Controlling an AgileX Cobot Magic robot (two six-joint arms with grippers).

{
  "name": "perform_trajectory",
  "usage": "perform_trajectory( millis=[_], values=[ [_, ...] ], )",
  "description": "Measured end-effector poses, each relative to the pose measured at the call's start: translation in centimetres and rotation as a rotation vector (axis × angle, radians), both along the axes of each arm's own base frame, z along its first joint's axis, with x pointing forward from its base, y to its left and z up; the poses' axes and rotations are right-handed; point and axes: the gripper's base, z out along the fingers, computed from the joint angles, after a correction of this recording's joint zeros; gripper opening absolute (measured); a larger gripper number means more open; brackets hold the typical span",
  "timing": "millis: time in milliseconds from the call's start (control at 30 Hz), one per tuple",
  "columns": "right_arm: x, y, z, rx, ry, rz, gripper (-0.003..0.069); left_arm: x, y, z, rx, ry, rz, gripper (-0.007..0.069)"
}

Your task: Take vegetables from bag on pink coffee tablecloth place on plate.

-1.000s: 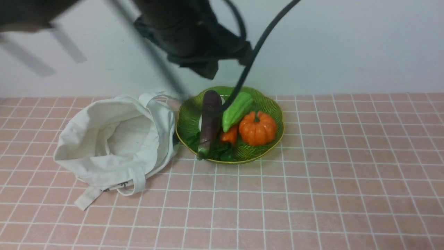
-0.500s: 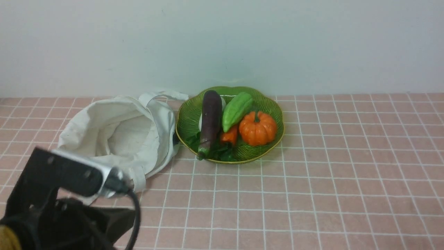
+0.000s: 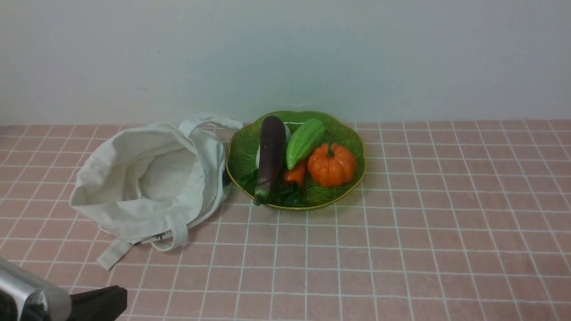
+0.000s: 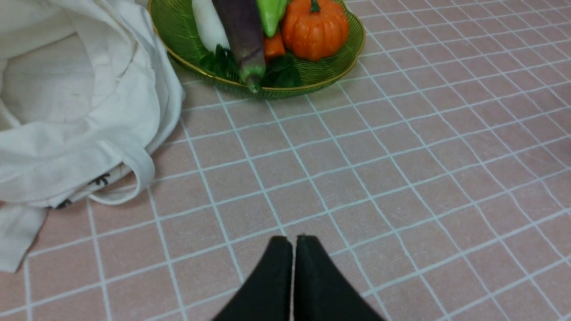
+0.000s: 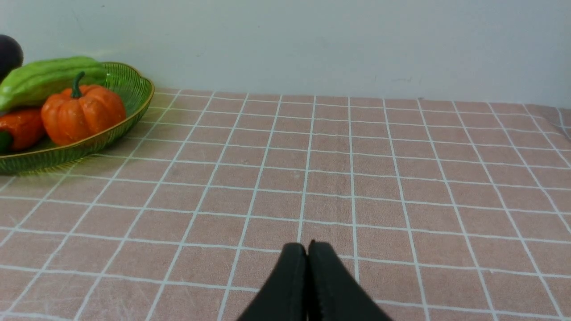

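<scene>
Front view — green gourd beside eggplant

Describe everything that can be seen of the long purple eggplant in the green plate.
The eggplant is long, slim and dark purple, with smooth, slightly dull skin and a green stem end. It lies lengthwise in the left part of the plate, stem end toward the robot and reaching the near rim. It rests over a white vegetable and dark leaves, close beside the green gourd. Nothing grips it.
</scene>
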Motion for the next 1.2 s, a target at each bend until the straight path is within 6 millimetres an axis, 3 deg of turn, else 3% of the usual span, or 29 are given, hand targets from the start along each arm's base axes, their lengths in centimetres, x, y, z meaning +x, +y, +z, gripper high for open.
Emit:
perform_trajectory(
  millis=[200, 367, 467, 500, 533, 667, 800, 1200],
  values=[
    [0.0, 0.0, 0.0, 0.000, 0.000, 0.000, -0.0015, -0.1, 0.1, -0.1, 0.008, -0.005, -0.003, -0.0005],
    [0.0, 0.0, 0.0, 0.000, 0.000, 0.000, -0.0015, -0.4, 1.2, -1.7, 0.106, -0.059, 0.018, -0.0005],
    [0.0, 0.0, 0.0, 0.000, 0.000, 0.000, -0.0015, -1.0, 2.4, -4.4, 0.137, -0.106, 0.104, -0.0005],
    [0.0, 0.0, 0.0, 0.000, 0.000, 0.000, -0.0015, -1.0, 2.6, -4.5, 0.137, -0.122, 0.116, -0.0005],
    [0.0, 0.0, 0.0, 0.000, 0.000, 0.000, -0.0015, -1.3, 3.1, -6.0, 0.145, -0.145, 0.165, -0.0005],
    [0.0, 0.0, 0.0, 0.000, 0.000, 0.000, -0.0015, -2.0, 4.1, -7.9, 0.171, -0.212, 0.280, -0.0005],
    [0.0, 0.0, 0.0, 0.000, 0.000, 0.000, -0.0015, -2.4, 4.7, -7.7, 0.182, -0.288, 0.363, -0.0005],
    [0.0, 0.0, 0.0, 0.000, 0.000, 0.000, -0.0015, -2.6, 5.2, -8.3, 0.213, -0.231, 0.449, -0.0005]
  ],
)
